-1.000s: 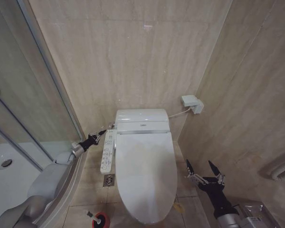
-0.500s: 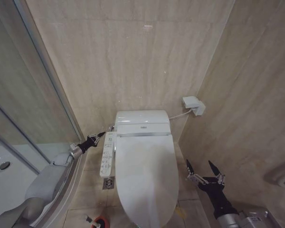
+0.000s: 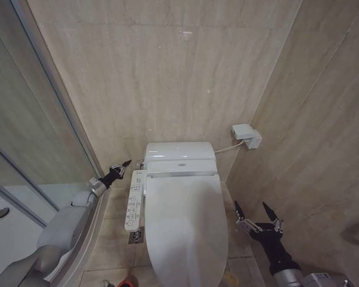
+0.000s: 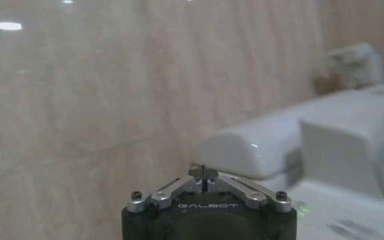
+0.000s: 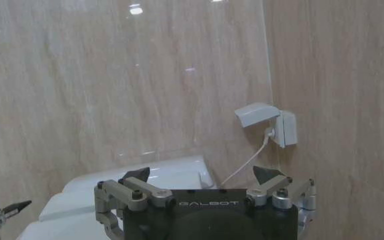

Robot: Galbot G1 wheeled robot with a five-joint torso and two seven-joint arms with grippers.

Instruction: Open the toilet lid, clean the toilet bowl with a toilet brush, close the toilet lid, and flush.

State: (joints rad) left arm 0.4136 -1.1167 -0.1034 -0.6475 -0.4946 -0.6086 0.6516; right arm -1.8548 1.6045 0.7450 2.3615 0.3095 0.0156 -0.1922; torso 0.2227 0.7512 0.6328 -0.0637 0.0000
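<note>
The toilet lid (image 3: 186,230) lies shut and flat over the toilet bowl, which is hidden beneath it. My left gripper (image 3: 122,165) is shut on nothing and hovers just left of the tank (image 3: 179,150), above the side control panel (image 3: 134,203). In the left wrist view the left gripper's (image 4: 204,174) fingers meet in a point aimed at the tank (image 4: 259,147). To the right of the toilet, my right gripper (image 3: 256,214) stands open and empty, its open fingers (image 5: 135,175) facing the back wall. The toilet brush is out of view.
A glass shower screen (image 3: 42,119) and white tray (image 3: 6,230) stand to the left. A wall socket (image 3: 246,135) with a cable sits right of the tank. A floor drain (image 3: 136,235) lies beside the toilet. A red holder's rim (image 3: 129,281) peeks in below.
I have moved a little closer to the toilet, so it looks slightly bigger. My left gripper has edged slightly toward the back wall, away from the control panel. The right gripper stays open where it was.
</note>
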